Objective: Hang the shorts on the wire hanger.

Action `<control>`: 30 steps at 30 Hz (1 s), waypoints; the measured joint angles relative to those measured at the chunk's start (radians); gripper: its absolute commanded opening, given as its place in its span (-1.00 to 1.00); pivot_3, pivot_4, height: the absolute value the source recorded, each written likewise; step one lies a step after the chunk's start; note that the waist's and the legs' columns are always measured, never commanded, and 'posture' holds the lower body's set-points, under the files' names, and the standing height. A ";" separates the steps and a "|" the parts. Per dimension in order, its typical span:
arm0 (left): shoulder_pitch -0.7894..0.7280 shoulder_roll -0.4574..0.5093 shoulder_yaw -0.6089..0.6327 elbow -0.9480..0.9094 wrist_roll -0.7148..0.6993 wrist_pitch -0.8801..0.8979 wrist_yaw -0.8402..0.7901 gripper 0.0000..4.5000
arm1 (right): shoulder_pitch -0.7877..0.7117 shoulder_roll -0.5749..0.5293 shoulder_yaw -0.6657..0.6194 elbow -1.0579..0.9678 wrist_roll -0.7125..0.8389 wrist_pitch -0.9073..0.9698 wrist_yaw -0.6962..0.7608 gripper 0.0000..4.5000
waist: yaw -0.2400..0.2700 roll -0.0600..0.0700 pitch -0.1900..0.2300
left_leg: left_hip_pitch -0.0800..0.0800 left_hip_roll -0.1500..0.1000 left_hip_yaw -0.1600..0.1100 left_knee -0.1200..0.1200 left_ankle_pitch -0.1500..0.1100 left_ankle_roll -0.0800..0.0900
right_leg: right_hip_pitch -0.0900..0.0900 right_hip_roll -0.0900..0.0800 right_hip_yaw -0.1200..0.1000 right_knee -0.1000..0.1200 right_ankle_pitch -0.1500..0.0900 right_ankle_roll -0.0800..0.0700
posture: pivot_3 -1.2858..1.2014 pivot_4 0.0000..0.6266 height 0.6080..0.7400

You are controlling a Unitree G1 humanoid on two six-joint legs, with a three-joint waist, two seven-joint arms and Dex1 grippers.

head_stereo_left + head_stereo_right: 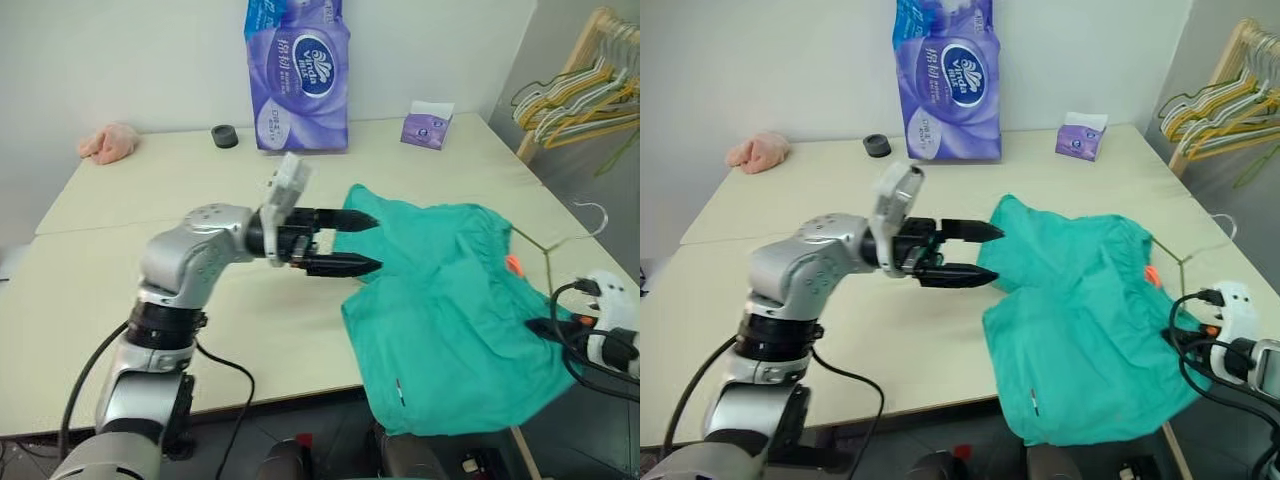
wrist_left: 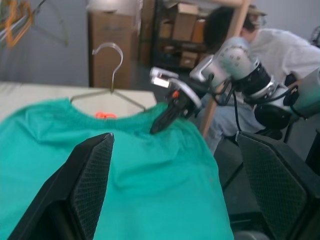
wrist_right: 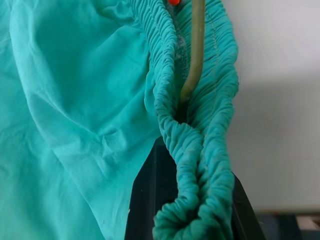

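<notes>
A pale tabletop (image 1: 200, 180) against a white wall, and the shorts (image 1: 450, 300) are sprawled over its near right corner, one leg spilling off the front edge. The wire hanger (image 2: 107, 75) lies under the waistband side, hook poking out toward the table's right edge, and a length of its wire runs inside the gathered elastic. That looks like the reason for the grip: the right gripper (image 2: 167, 114) has its jaws pressed together on the waistband, pinching it, probably to hold the fabric steady on the wire. The left gripper (image 1: 355, 243) hovers level at the shorts' left edge, jaws spread wide, holding nothing. Farther out: a purple tissue pack (image 1: 298, 75), a small tissue box (image 1: 428, 125), a black ring (image 1: 225, 137), a pink cloth lump (image 1: 108, 143), and spare hangers (image 1: 585, 95) on a rack — none obstructing. A person (image 2: 270, 45) sits beyond.
</notes>
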 measured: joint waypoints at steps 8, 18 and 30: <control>-0.064 -0.181 -0.108 0.076 0.186 -0.293 0.064 0.84 | -0.018 -0.027 -0.113 -0.034 -0.079 0.000 -0.150 -1.00 | -0.045 0.007 0.008 | 0.010 -0.001 0.007 -0.002 -0.006 0.010 | 0.009 0.003 0.010 -0.004 -0.007 0.009 | -0.28 -0.47 1.00; -0.192 -0.305 -0.117 0.182 0.196 -0.371 0.064 0.84 | -0.354 -0.236 -0.138 0.135 -0.168 0.000 -0.305 -1.00 | -0.102 0.014 0.028 | 0.011 -0.007 0.021 -0.002 -0.014 0.022 | 0.009 -0.001 0.026 -0.005 -0.011 0.017 | -0.29 -0.40 1.00; -0.214 -0.342 -0.116 0.229 0.208 -0.411 0.063 0.84 | -0.619 -0.404 -0.014 0.609 -0.232 -0.031 -0.338 -1.00 | -0.143 0.013 0.052 | 0.012 -0.009 0.031 -0.002 -0.016 0.025 | 0.009 -0.005 0.032 -0.009 -0.011 0.022 | -0.30 -0.33 1.00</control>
